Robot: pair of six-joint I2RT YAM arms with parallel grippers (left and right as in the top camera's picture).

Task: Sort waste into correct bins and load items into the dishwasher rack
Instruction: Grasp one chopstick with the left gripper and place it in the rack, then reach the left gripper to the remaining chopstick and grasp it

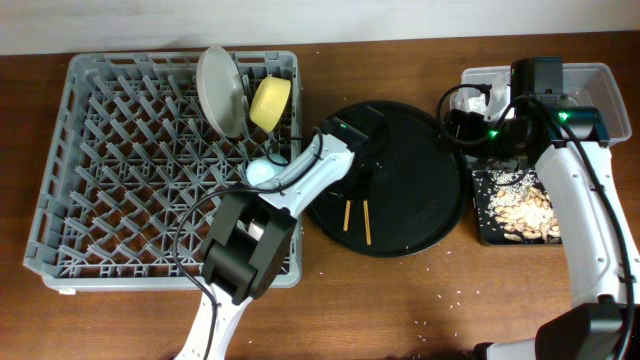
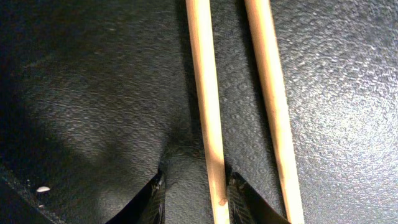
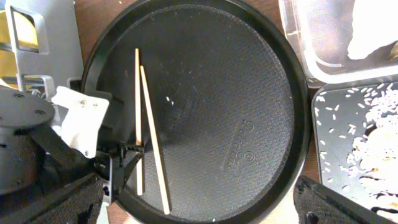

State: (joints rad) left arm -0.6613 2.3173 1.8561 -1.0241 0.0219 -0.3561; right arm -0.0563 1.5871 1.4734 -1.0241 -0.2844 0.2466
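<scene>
Two wooden chopsticks [image 1: 357, 218] lie side by side on the large round black tray [image 1: 420, 215]. My left gripper [image 2: 198, 182] is open, low over the tray, with its fingers on either side of the left chopstick [image 2: 208, 112]. The other chopstick [image 2: 273, 106] lies just outside the right finger. The right wrist view shows the same chopsticks [image 3: 146, 130] and left gripper [image 3: 127, 155]. My right gripper [image 3: 199, 214] is open and empty, near the tray's right edge [image 1: 455, 125]. The white plate [image 1: 218, 88], yellow bowl [image 1: 270, 102] and light blue cup [image 1: 262, 172] stand in the grey rack [image 1: 120, 160]. The pink cup is out of view.
The clear tub [image 1: 600, 85] at the far right holds white tissue [image 3: 373, 37]. The shallow black rectangular tray [image 1: 490, 225] beside it holds beige food scraps and rice crumbs [image 1: 525, 205]. A few white crumbs lie on the brown table [image 1: 440, 320] near the front.
</scene>
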